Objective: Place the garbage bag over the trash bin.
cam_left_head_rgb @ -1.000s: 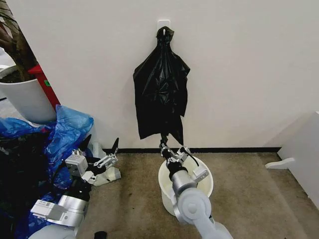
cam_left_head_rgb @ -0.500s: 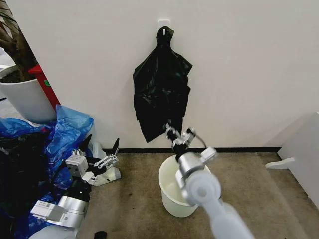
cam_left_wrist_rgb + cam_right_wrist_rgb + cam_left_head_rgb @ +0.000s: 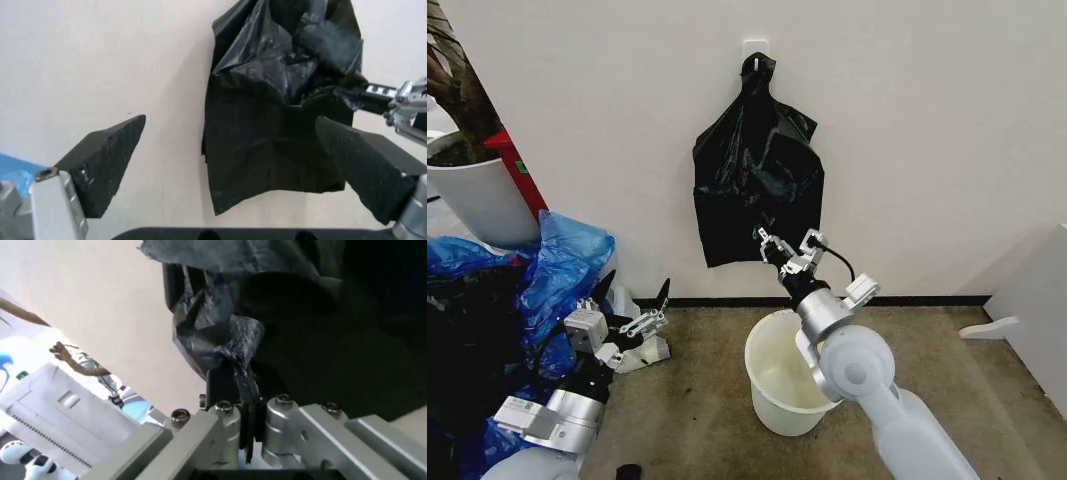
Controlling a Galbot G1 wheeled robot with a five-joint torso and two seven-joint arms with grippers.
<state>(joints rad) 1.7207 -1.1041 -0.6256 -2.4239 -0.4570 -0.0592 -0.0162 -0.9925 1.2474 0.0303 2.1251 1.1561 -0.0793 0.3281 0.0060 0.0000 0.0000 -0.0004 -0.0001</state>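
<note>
Black bags hang knotted from a wall hook [image 3: 755, 50]. My right gripper [image 3: 779, 250] is raised above the trash bin and shut on the lower edge of the front garbage bag [image 3: 757, 190], bunching its hem upward. In the right wrist view the fingers [image 3: 230, 385] pinch crinkled black plastic [image 3: 293, 305]. The cream-white trash bin [image 3: 777, 415] stands open on the floor below the bags. My left gripper [image 3: 632, 295] hovers low at the left, open. Its wrist view faces the garbage bag [image 3: 280, 100] between spread fingers [image 3: 107, 155].
A large white plant pot [image 3: 477, 200] stands at the far left with a red object [image 3: 517, 170] beside it. Blue plastic bags [image 3: 562, 260] are heaped below. A white unit [image 3: 1037, 300] flanks the right. Brown carpet lies around the bin.
My right gripper rose from the bin's rim, still shut on the bag's lower edge, pushing the hem up so the bag bulges wider. The left arm barely moved.
</note>
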